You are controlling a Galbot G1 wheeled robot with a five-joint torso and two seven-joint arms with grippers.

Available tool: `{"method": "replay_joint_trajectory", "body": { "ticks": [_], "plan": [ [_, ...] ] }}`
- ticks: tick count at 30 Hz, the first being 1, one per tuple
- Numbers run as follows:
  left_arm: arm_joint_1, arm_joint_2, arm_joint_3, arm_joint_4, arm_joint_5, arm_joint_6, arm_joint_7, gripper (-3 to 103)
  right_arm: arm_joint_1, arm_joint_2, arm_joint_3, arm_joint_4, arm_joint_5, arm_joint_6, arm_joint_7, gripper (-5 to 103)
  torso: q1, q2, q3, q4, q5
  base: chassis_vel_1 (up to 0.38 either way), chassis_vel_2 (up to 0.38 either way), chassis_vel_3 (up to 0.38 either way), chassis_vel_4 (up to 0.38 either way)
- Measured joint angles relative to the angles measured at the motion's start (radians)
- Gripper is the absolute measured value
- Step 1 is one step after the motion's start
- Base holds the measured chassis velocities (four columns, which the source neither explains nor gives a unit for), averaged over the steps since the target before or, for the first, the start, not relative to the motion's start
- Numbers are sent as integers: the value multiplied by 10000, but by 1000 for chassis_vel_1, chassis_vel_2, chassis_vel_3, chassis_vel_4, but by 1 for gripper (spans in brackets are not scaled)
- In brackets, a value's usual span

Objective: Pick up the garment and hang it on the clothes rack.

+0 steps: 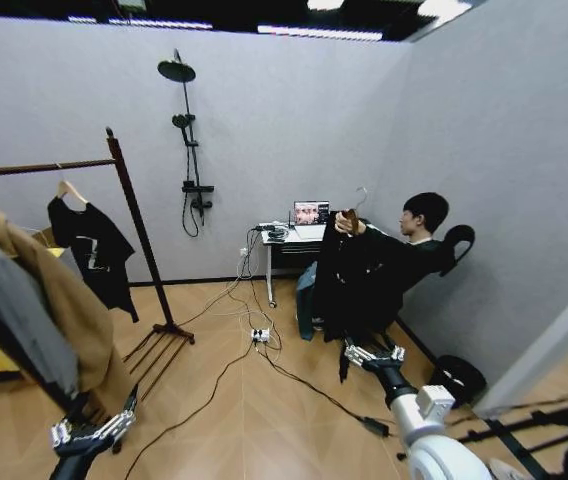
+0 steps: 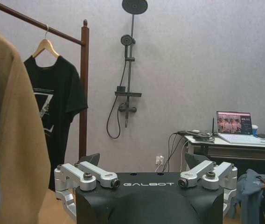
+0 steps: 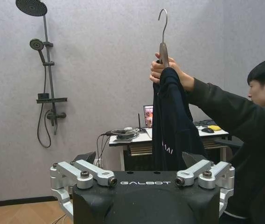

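Head view is showing you the pickup step not yet begun: a person's hand (image 3: 159, 70) is holding the garment (image 3: 172, 126) up by its hanger (image 3: 163, 35) ahead of your right gripper (image 1: 374, 355), whose jaws are standing wide and empty. You'll need to reach forward for the hanger neck. Your left gripper (image 1: 92, 432), also spread, is waiting beside the tan coat (image 1: 59, 300) crowding the clothes rack (image 1: 134, 215); floor cables (image 1: 294, 385) are lying between.

You're in a mocked-up test room, not a real home: bare grey walls (image 1: 294, 130), a wood floor (image 1: 254, 420) strewn with cables (image 1: 264, 350), a shower set (image 1: 189, 150) fixed to a dry wall, a desk (image 1: 289, 240) carrying a laptop (image 1: 311, 213), and a clothes rack (image 1: 134, 230).
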Motion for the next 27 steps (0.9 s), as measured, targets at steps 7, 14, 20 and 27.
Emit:
{"method": "replay_joint_trajectory", "body": {
  "ticks": [7,14,20,27],
  "plan": [
    [1,-1,0,-1,0,0,4,100,66,-47,6,-51,8,54,-74,100,-2,2,-1,0,0,-264,264,270,-266],
    [1,0,0,0,0,0,-2,100,211,-134,46,-136,104,91,-132,100,-1,1,0,1,-5,-278,269,274,-262],
    [0,0,0,0,0,0,-1,100,522,-335,24,-251,-536,1276,-1031,100,9,-3,3,6,-1,-261,268,263,-259],
    [0,0,0,0,0,0,0,100,184,-260,-449,314,-1364,1584,-1314,100,8,-4,3,-2,0,-82,91,60,-47]
  ]
}}
